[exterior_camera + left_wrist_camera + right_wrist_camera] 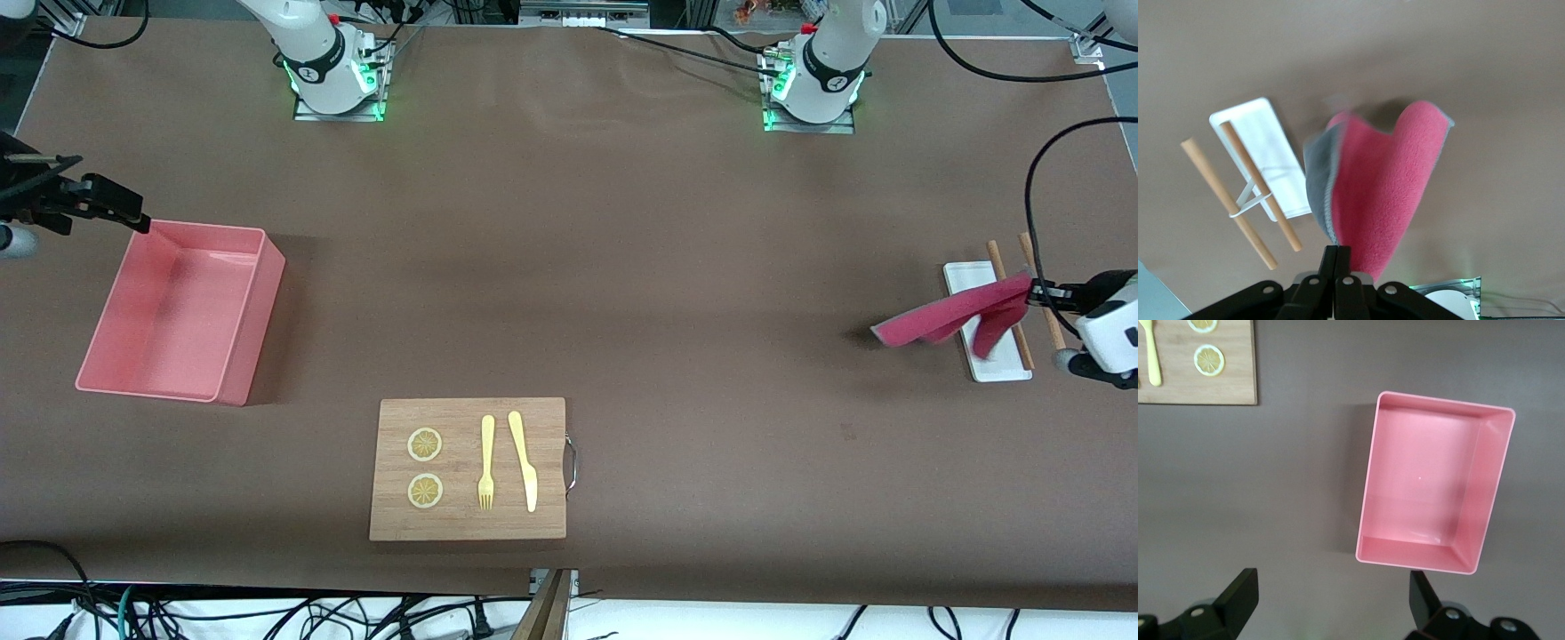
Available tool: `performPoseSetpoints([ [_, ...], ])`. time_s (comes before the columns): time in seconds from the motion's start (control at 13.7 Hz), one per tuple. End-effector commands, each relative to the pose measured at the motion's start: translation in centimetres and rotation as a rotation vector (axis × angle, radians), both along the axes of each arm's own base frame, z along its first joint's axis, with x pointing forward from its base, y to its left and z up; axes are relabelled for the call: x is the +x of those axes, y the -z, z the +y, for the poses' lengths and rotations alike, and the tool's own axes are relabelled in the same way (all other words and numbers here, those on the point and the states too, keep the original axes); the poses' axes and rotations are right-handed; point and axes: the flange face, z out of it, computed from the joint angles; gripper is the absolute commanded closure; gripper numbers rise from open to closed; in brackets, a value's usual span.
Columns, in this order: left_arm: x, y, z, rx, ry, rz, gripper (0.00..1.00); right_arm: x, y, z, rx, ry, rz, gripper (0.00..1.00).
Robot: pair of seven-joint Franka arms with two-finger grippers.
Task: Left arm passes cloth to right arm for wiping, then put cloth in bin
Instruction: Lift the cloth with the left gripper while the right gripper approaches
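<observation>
We note the left gripper [1036,291] pinching the cloth [947,318] by one corner, fingers pressed together on it, at the front view's 3 o'clock over the white tray [965,276]. The cloth hangs free, magenta face showing. The right gripper [142,222] waits, fingers spread, at 9 o'clock over the bin's [236,347] rim. Risks, in our judgement: the thin corner grip slips, or the dangling cloth snags the tray's wooden rods [1258,175] in transit.

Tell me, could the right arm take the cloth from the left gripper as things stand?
Probably not yet. The left gripper holds the cloth over the white tray, while the open right gripper hangs beside the bin.
</observation>
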Motion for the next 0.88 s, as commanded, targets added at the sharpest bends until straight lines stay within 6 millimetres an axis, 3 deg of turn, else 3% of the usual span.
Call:
performPoseSetpoints([
  [0.0,0.6,-1.8,-6.6,-0.037,0.024,-0.023,1.00,1.2,2.4,-0.5,0.017,-0.013,0.050,0.00],
  [0.22,0.1,-2.2,-16.5,-0.123,-0.083,-0.022,1.00,1.0,2.7,0.7,0.008,-0.030,0.066,0.00],
  [0.58,-3.3,-3.2,-34.7,-0.200,-0.503,0.086,1.00,2.0,4.7,1.3,0.018,-0.026,0.089,0.00],
  [0.73,-4.3,-4.4,-40.0,-0.306,-0.666,0.177,1.00,2.8,6.2,2.3,0.064,-0.004,0.098,0.00],
  [0.8,-4.7,-4.8,-43.1,-0.383,-0.749,0.253,1.00,3.3,7.1,3.7,0.083,0.031,0.105,0.00],
])
